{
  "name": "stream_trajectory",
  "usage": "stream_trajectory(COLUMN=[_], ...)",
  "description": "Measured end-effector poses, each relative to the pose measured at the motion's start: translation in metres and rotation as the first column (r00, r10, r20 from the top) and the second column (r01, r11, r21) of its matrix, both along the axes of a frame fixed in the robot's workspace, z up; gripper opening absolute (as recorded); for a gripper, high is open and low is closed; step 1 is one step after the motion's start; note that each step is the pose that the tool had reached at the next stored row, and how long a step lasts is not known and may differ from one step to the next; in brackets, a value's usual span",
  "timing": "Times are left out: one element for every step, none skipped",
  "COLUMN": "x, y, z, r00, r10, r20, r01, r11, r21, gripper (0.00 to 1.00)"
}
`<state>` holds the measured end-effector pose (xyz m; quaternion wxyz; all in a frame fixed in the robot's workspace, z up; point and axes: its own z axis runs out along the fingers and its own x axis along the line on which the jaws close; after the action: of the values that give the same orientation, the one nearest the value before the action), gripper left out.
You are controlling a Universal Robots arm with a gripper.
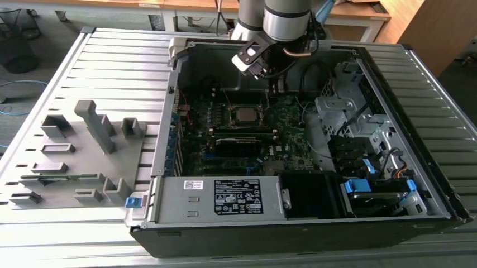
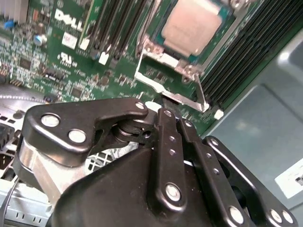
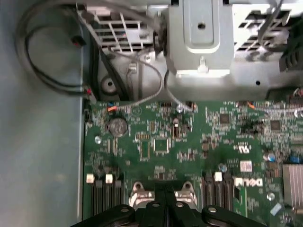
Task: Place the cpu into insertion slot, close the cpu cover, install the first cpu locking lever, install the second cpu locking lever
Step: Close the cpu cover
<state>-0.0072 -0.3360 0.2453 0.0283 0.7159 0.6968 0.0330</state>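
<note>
The cpu [image 2: 191, 21], a square chip with a dull silver top, lies in the insertion slot [image 1: 232, 116] on the green motherboard; it also shows in the exterior view as the cpu [image 1: 244, 114]. The silver cpu cover [image 2: 163, 57] stands raised open on its hinge beside it. A thin silver strip forms the cover's free edge. My gripper [image 2: 175, 116] is shut, its black fingertips pressed together just beside that edge, with nothing seen between them. In the exterior view the gripper [image 1: 276, 89] hangs inside the case just beyond the cpu. In the first wrist view the gripper [image 3: 165, 205] shows over the board.
Long black memory slots [image 2: 246, 52] flank the socket. A power supply [image 1: 216, 196] fills the case's near side, and a drive cage [image 1: 343, 111] with cables stands on the exterior view's right. A grey fixture plate [image 1: 75, 151] lies outside the case on the exterior view's left.
</note>
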Motion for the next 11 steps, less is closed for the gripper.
stream_trajectory(x=[-0.003,-0.005,-0.007,-0.009,-0.011,-0.012,-0.013,-0.013,-0.014,-0.014,-0.014], y=[0.0,0.0,0.0,0.0,0.0,0.0,0.0,0.0,0.0,0.0,0.0], z=[-0.0002,-0.0003,-0.0004,-0.0006,-0.0007,-0.0007,-0.0007,-0.0007,-0.0008,-0.0008,-0.0009], r00=[1.0,1.0,1.0,1.0,1.0,1.0,1.0,1.0,1.0,1.0,1.0], r10=[0.0,0.0,0.0,0.0,0.0,0.0,0.0,0.0,0.0,0.0,0.0], r20=[0.0012,0.0022,0.0031,0.0039,0.0046,0.0051,0.0053,0.0054,0.0055,0.0054,0.0054], r01=[0.0,0.0,0.0,0.0,0.0,0.0,0.0,0.0,0.0,0.0,0.0], r11=[1.0,1.0,1.0,1.0,1.0,1.0,1.0,1.0,1.0,1.0,1.0], r21=[-0.0001,-0.0001,-0.0002,-0.0001,-0.0001,-0.0002,-0.0002,-0.0002,-0.0001,-0.0001,-0.0001], gripper=[0.11,0.11,0.11,0.11,0.11,0.11,0.11,0.11,0.11,0.11,0.11])
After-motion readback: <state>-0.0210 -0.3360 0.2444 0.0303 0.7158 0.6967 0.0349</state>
